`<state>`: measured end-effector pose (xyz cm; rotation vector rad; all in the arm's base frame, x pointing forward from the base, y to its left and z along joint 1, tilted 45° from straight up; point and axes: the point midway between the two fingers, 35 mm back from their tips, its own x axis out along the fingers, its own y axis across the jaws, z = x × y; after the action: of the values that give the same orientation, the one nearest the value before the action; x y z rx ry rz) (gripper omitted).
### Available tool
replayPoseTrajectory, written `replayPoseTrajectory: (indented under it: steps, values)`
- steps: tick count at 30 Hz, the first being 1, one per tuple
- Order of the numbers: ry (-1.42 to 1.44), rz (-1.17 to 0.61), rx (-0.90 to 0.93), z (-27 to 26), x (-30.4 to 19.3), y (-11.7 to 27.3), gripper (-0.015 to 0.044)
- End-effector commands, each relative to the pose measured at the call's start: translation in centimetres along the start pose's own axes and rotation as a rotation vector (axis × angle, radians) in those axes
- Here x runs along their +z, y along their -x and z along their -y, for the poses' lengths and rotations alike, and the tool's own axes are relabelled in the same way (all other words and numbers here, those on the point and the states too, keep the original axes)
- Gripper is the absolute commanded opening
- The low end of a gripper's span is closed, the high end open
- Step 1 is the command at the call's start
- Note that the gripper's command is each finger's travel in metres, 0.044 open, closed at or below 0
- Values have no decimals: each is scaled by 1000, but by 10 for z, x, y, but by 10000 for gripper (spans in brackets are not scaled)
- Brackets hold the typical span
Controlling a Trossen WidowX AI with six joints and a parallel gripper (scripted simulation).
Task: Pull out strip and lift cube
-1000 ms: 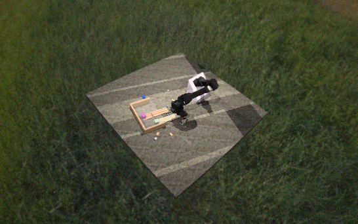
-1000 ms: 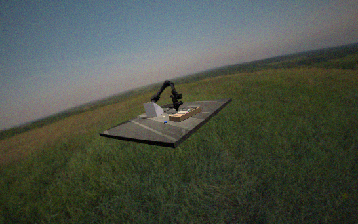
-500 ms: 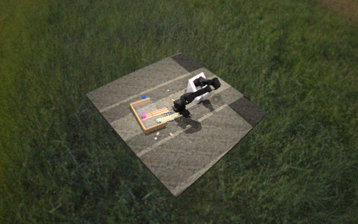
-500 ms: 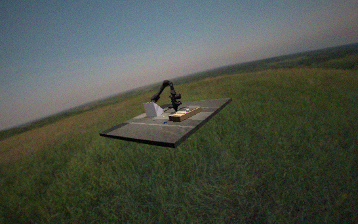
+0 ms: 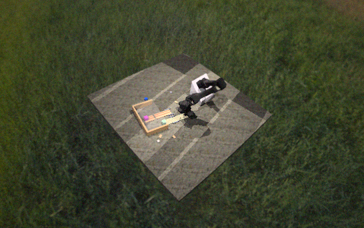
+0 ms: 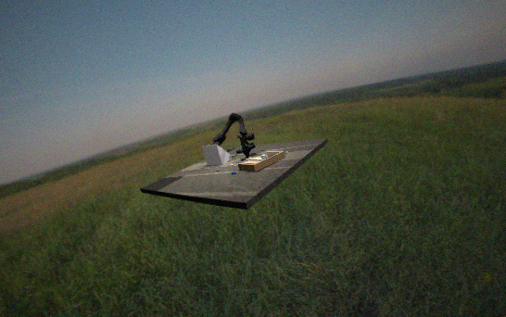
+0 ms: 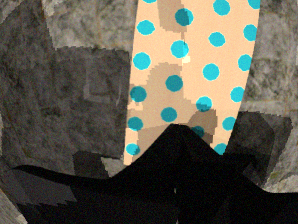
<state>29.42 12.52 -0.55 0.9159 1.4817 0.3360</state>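
The black parallel-jaw gripper is fully closed, pressing down on the near end of the flat, cream, cyan-dotted strip. Farther along the strip, the small pale-green cube sits at the open mouth of the three-sided wooden tray, where a magenta cube rests on a striped orange strip.

text: none legible in any view | labelled cube: any marking too small and blurred to read, possibly just unresolved | strip: cyan dots only, no letters or numbers | tabletop: pale stripes, no signs
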Motion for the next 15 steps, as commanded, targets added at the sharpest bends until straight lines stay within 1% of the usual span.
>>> replayPoseTrajectory:
  steps: [1, 15]
  values:
    - [-5, -20, -9, 2, -12, -4, 0]
    - [-6, -21, -9, 3, -32, -4, 0]
